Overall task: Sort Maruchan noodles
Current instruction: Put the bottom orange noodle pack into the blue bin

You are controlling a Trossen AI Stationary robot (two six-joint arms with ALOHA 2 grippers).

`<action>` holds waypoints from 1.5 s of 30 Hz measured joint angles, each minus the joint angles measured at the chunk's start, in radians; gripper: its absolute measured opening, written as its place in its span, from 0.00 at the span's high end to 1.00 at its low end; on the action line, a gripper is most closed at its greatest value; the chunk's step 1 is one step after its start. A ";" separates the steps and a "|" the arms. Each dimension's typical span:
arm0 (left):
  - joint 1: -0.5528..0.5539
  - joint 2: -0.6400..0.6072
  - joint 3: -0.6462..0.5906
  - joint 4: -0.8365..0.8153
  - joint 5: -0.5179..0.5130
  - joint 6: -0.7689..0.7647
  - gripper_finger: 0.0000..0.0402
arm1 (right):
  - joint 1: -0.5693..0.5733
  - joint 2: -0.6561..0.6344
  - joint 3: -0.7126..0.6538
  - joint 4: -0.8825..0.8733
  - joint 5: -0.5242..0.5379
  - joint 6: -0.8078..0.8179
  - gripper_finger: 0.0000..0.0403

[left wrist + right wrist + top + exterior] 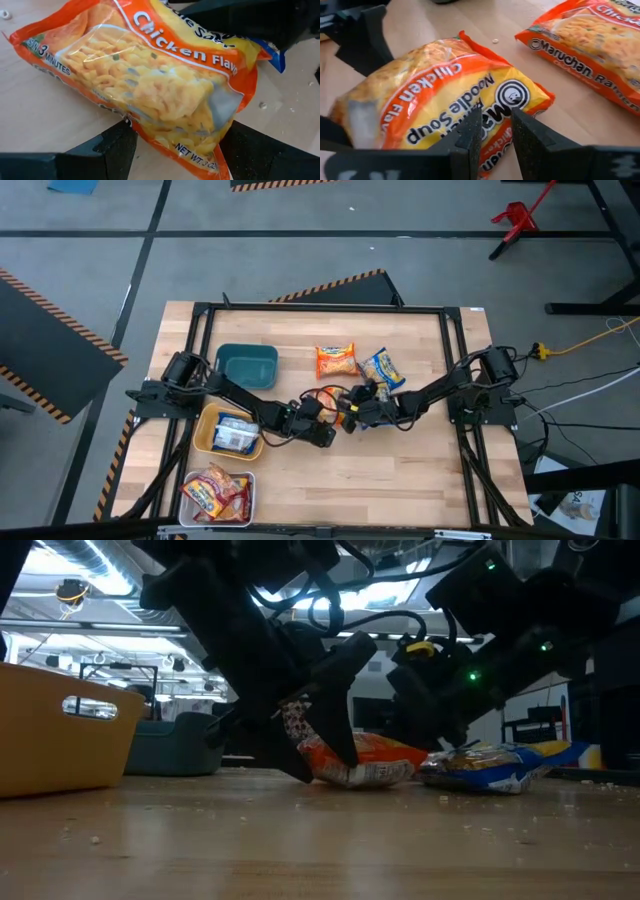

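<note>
An orange Maruchan noodle packet [150,85] lies at the table's middle between my two grippers. My right gripper [495,132] is shut on one end of it, coming from the table's right [352,418]. My left gripper [175,150] is open, with one finger on either side of the packet's opposite end; it reaches in from the table's left [322,430]. A second orange packet [335,360] and a blue packet [383,368] lie flat on the table farther back. My right gripper pinches the orange packet's edge [496,125] at the logo end between its two fingers, slanting down from the table's right. The packet's underside [360,778] rests on the table. My left gripper: I cannot tell whether its fingers [117,145] touch the packet.
A teal tray [247,365] stands at the back left. In front of it, a yellow tray [205,435] holds a blue packet. A white tray [248,480] with red-pink packets sits at the near left. The near right of the table is bare wood.
</note>
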 joint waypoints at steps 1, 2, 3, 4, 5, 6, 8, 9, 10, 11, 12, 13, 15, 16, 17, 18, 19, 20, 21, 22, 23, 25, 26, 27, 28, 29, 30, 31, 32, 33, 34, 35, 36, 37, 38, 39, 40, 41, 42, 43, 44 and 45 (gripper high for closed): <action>0.001 0.000 0.000 0.000 0.000 -0.001 0.36 | 0.000 0.000 0.001 0.001 -0.006 0.000 0.77; 0.001 0.000 0.000 0.000 0.000 -0.004 0.36 | 0.000 0.000 0.001 0.002 -0.008 0.001 0.77; 0.001 0.000 0.000 0.000 0.000 -0.005 0.36 | 0.000 0.000 0.001 0.002 -0.014 0.002 0.77; 0.001 0.000 0.000 0.000 0.000 -0.005 0.36 | 0.000 0.000 0.001 0.002 -0.017 0.002 0.77; 0.001 0.000 0.000 0.000 0.001 -0.005 0.37 | 0.000 0.001 0.001 0.002 -0.021 0.003 0.77; 0.001 0.000 0.000 0.000 0.001 -0.005 0.38 | 0.000 0.002 0.001 0.003 -0.024 0.003 0.77; 0.001 0.000 0.000 0.000 0.004 -0.005 0.40 | 0.000 0.002 0.002 -0.004 -0.025 0.003 0.77; 0.001 0.000 0.000 0.000 0.006 -0.006 0.42 | 0.000 0.002 0.003 -0.009 -0.025 0.003 0.77; -0.001 0.000 0.000 -0.001 0.007 -0.006 0.44 | 0.000 0.002 0.004 -0.013 -0.026 0.004 0.77; -0.003 0.000 0.000 -0.002 0.005 -0.007 0.46 | 0.000 0.002 0.004 -0.015 -0.026 0.004 0.77; -0.005 0.000 0.000 -0.006 0.001 -0.007 0.48 | 0.000 0.002 0.004 -0.017 -0.027 0.003 0.77; -0.007 0.001 0.000 -0.006 0.000 -0.008 0.50 | 0.000 0.001 0.004 -0.018 -0.028 0.003 0.77; -0.007 0.001 0.000 -0.006 0.000 -0.008 0.53 | 0.000 0.001 0.004 -0.021 -0.030 0.003 0.77; -0.008 0.001 0.000 -0.006 0.000 -0.008 0.55 | 0.001 0.001 0.004 -0.024 -0.030 0.003 0.77; -0.008 0.001 0.000 -0.006 0.000 -0.008 0.56 | 0.001 0.000 0.004 -0.028 -0.032 0.004 0.77; -0.008 0.001 0.000 -0.006 0.001 -0.008 0.58 | 0.002 0.000 0.004 -0.030 -0.032 0.003 0.77; -0.008 0.001 0.000 -0.006 0.004 -0.008 0.59 | 0.002 0.000 0.004 -0.031 -0.032 0.003 0.77; -0.008 0.001 0.000 -0.006 0.009 -0.008 0.60 | 0.002 -0.003 0.004 -0.034 -0.032 0.002 0.77; -0.008 0.001 0.000 -0.005 0.013 -0.008 0.62 | 0.002 -0.009 0.004 -0.042 -0.036 0.002 0.77; -0.008 0.000 0.000 -0.004 0.018 -0.008 0.63 | 0.002 -0.017 0.003 -0.051 -0.039 0.003 0.77; -0.008 0.000 0.000 -0.002 0.023 -0.008 0.64 | 0.002 -0.030 0.002 -0.066 -0.044 0.003 0.77; -0.011 0.000 0.000 0.002 0.030 -0.009 0.66 | 0.002 -0.067 -0.001 -0.115 -0.061 0.002 0.77; -0.011 0.000 0.000 0.003 0.036 -0.011 0.67 | 0.003 -0.088 -0.001 -0.139 -0.068 0.002 0.77; -0.011 0.000 0.000 0.004 0.044 -0.016 0.68 | 0.004 -0.116 -0.001 -0.165 -0.070 0.002 0.77; -0.011 0.000 0.000 0.004 0.053 -0.029 0.68 | 0.004 -0.149 -0.001 -0.187 -0.075 0.002 0.77; -0.012 0.000 0.000 0.004 0.061 -0.034 0.69 | 0.004 -0.182 -0.001 -0.205 -0.080 0.003 0.77; -0.014 0.000 0.000 0.006 0.068 -0.036 0.70 | 0.004 -0.215 0.000 -0.228 -0.088 0.004 0.77; -0.016 0.000 0.000 0.007 0.071 -0.036 0.70 | 0.004 -0.249 0.000 -0.255 -0.091 0.004 0.77; -0.017 0.000 0.000 0.011 0.072 -0.037 0.71 | 0.004 -0.285 0.000 -0.280 -0.091 0.005 0.77; -0.017 0.000 0.000 0.015 0.074 -0.037 0.72 | 0.003 -0.318 0.000 -0.301 -0.086 0.005 0.77; -0.018 0.000 0.000 0.020 0.076 -0.037 0.74 | 0.003 -0.352 0.000 -0.325 -0.077 0.005 0.77; -0.018 -0.002 0.000 0.025 0.078 -0.038 0.75 | 0.003 -0.385 0.000 -0.354 -0.065 0.005 0.77; -0.018 -0.004 0.000 0.029 0.081 -0.038 0.76 | 0.003 -0.411 0.000 -0.375 -0.050 0.004 0.77; -0.017 -0.006 0.000 0.040 0.083 -0.038 0.78 | 0.003 -0.437 0.001 -0.396 -0.035 0.003 0.77; -0.017 -0.007 0.000 0.056 0.089 -0.036 0.79 | 0.003 -0.460 0.001 -0.425 -0.021 0.003 0.77; -0.017 -0.010 0.000 0.066 0.098 -0.035 0.81 | 0.003 -0.480 0.001 -0.451 -0.010 0.003 0.77; -0.017 -0.018 -0.001 0.064 0.104 -0.035 0.83 | 0.003 -0.499 0.001 -0.478 0.000 0.003 0.77; -0.017 -0.026 -0.001 0.064 0.104 -0.035 0.85 | 0.002 -0.516 0.001 -0.508 0.012 0.003 0.77; -0.018 -0.034 0.000 0.074 0.104 -0.035 0.87 | 0.002 -0.531 0.001 -0.531 0.022 0.003 0.77; -0.018 -0.046 0.000 0.072 0.102 -0.032 0.89 | 0.002 -0.545 0.001 -0.558 0.032 0.003 0.77; -0.018 -0.062 -0.001 0.059 0.098 -0.025 0.91 | 0.002 -0.558 0.001 -0.583 0.042 0.004 0.77; -0.018 -0.074 -0.001 0.061 0.091 -0.015 0.93 | 0.002 -0.568 0.001 -0.598 0.051 0.007 0.77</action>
